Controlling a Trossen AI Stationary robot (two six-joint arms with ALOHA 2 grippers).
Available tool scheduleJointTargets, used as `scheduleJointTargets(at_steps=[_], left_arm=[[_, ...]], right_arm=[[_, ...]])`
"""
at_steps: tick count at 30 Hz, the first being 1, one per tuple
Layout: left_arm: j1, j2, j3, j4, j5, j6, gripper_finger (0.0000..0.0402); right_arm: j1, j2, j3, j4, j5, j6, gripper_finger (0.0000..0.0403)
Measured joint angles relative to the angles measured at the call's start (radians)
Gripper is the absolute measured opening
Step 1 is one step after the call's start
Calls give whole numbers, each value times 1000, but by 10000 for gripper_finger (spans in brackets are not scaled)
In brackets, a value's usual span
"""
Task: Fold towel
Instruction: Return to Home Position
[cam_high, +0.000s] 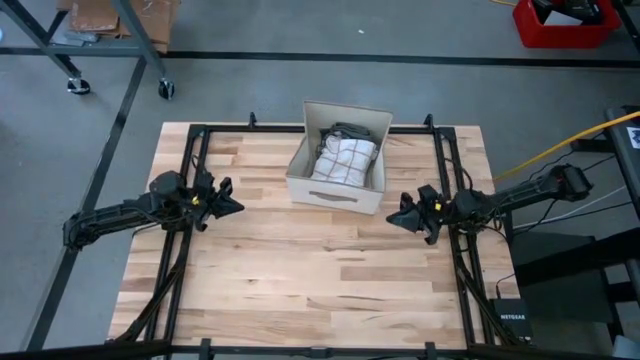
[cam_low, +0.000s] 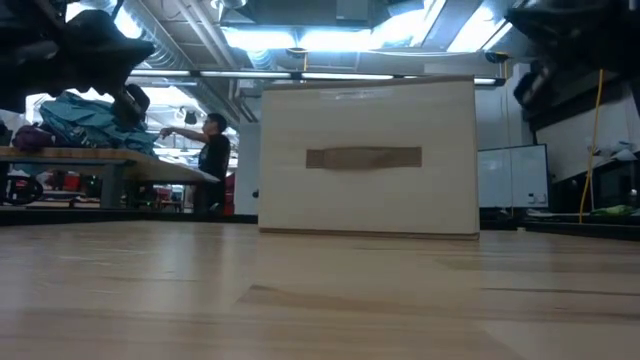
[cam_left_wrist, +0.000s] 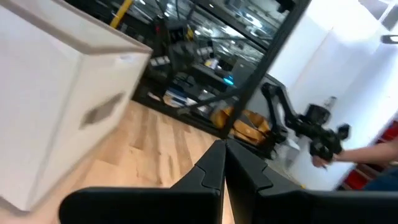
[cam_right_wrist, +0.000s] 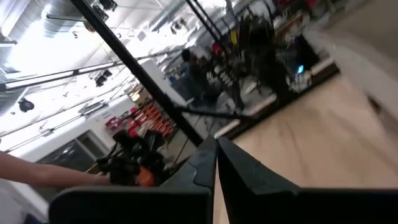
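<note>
A folded white towel with a dark grid pattern (cam_high: 345, 160) lies inside a white open-topped box (cam_high: 337, 187) at the far middle of the table. My left gripper (cam_high: 236, 206) hovers shut over the table's left side, pointing toward the box; its fingers (cam_left_wrist: 224, 163) meet with nothing between them. My right gripper (cam_high: 393, 217) hovers shut over the right side, pointing toward the table's middle; its fingers (cam_right_wrist: 216, 160) are also closed on nothing.
The box's front wall with its grip slot (cam_low: 364, 158) faces the near edge. Black frame rails (cam_high: 185, 250) run along the left and right sides (cam_high: 462, 270) of the wooden tabletop. People and benches (cam_low: 212, 160) show in the room beyond.
</note>
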Motion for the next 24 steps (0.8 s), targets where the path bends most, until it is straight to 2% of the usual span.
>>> scheduleJointTargets(at_steps=[4, 9, 18, 24], left_arm=[[0, 0, 0, 4, -83, 9, 3], [0, 0, 0, 3, -162, 8, 3], [0, 0, 0, -6, -172, -72, 3], [0, 0, 0, -7, -172, -16, 3]], right_arm=[[0, 0, -49, 3, -28, 60, 21], [0, 1, -82, -14, -53, 57, 21], [0, 1, -83, -239, -25, -133, 21], [0, 1, -83, -436, 58, -159, 21]])
